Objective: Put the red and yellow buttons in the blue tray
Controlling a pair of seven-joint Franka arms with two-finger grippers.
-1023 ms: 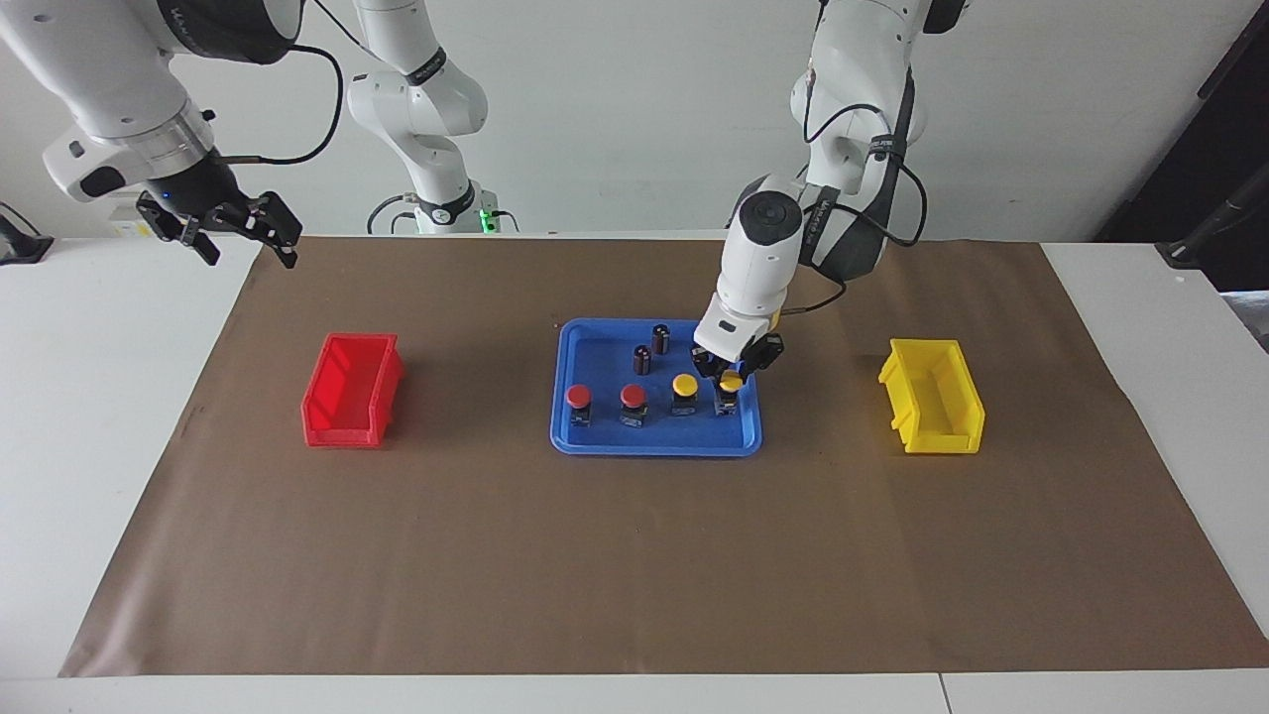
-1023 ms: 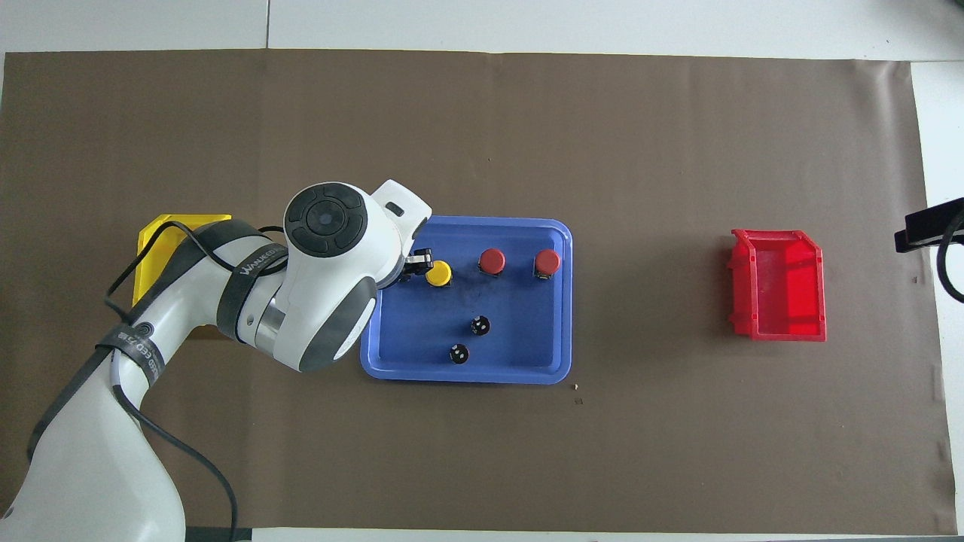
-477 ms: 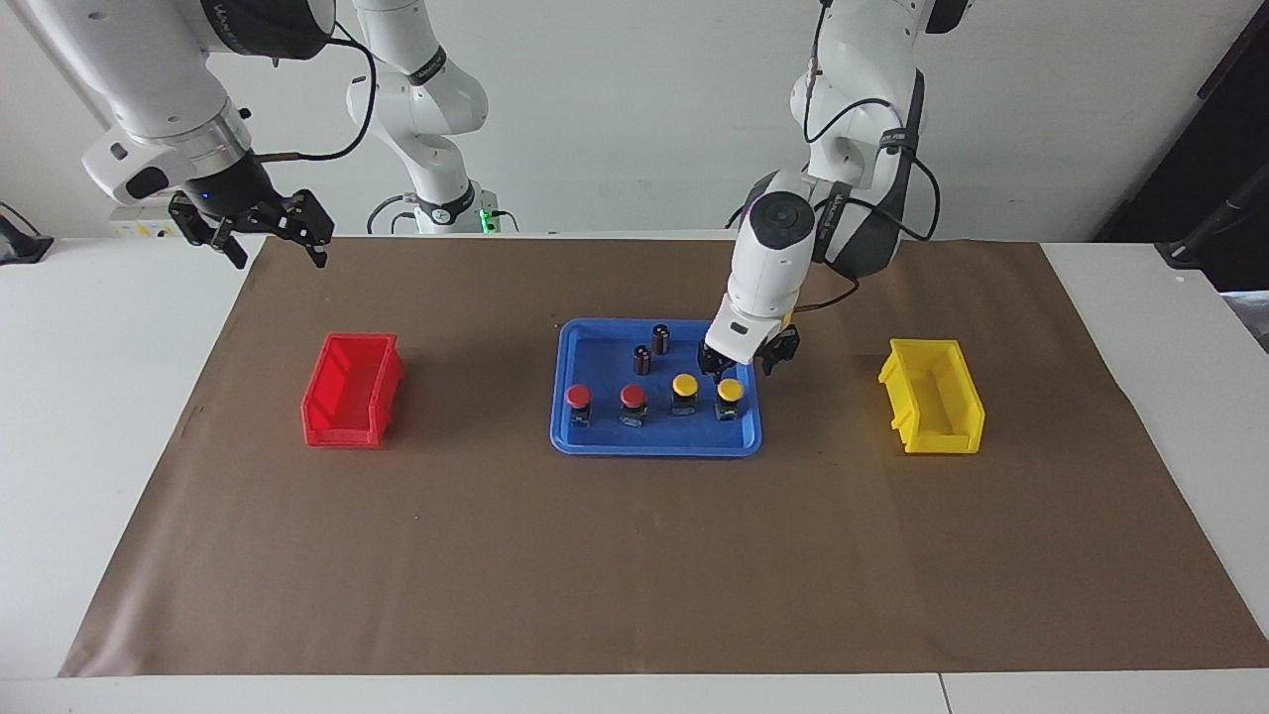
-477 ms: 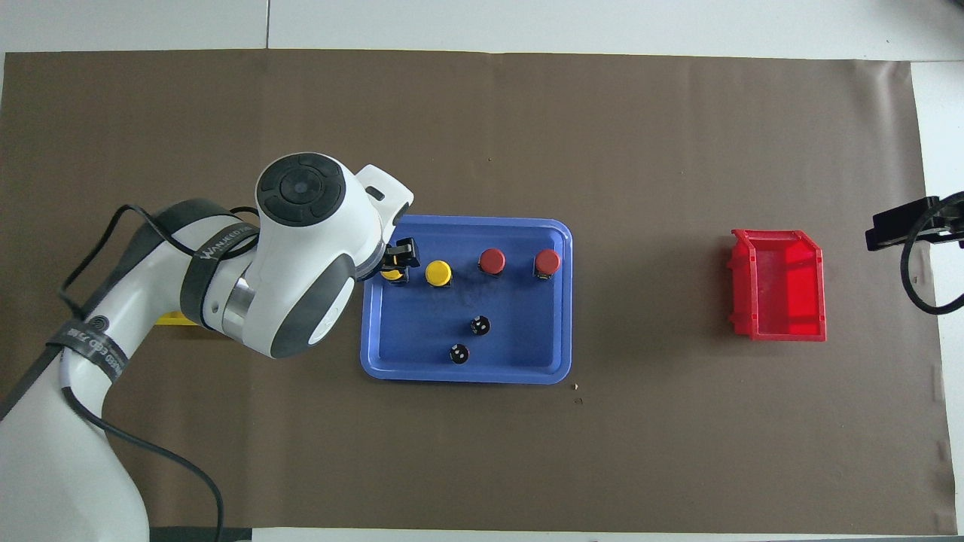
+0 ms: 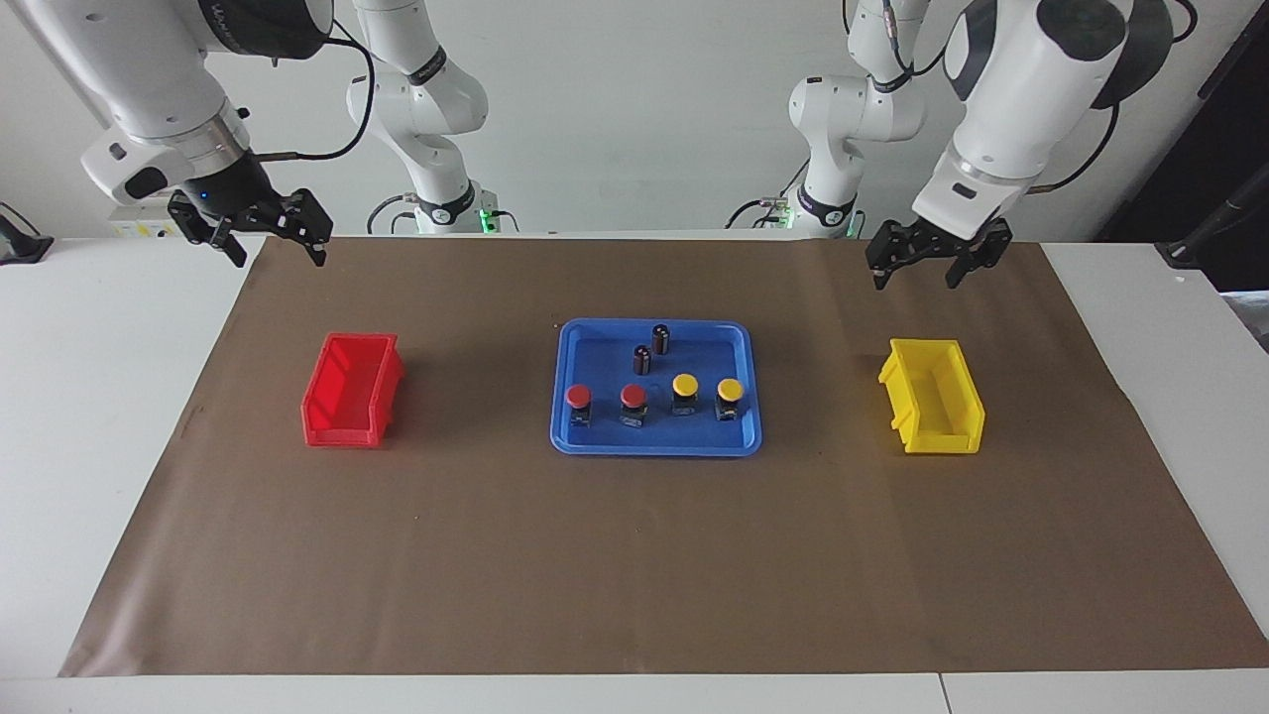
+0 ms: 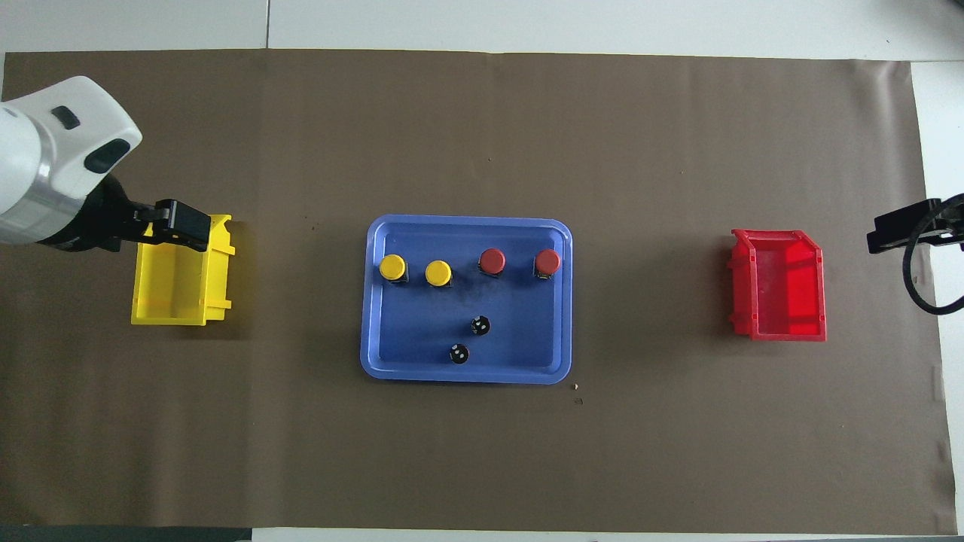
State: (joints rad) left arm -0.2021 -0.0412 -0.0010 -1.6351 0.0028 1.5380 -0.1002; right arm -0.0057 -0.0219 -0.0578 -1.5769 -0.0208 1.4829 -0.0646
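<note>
Reading the clock with twelve pointing away from the robots, we judge the task finished, so the risks lie in any further motion. The left arm's jaws hang released and empty above the small yellow plastic bin (image 6: 169,320), at nine o'clock from the shallow blue plastic tray (image 6: 467,376). The right arm's jaws, also released and empty, hang above the worktop's (image 5: 99,397) three o'clock end. If either arm sweeps low across the middle, it could topple the top-heavy buttons or shove the tray along the brown paper mat (image 6: 482,452).

In the tray, nearest the robots, two dark brown capless cylinders (image 6: 458,353) stand upright. They are not part of the task, and a mistaken grab at them could knock the row just past them. At the tray's twelve o'clock edge the two yellow mushroom-capped push buttons (image 6: 392,266) and the two red mushroom-capped push buttons (image 6: 492,260) stand upright in one row. The outermost yellow button sits close to the nine o'clock rim.

The yellow bin holds nothing. The small red plastic bin (image 6: 779,335), at three o'clock, is empty too.
</note>
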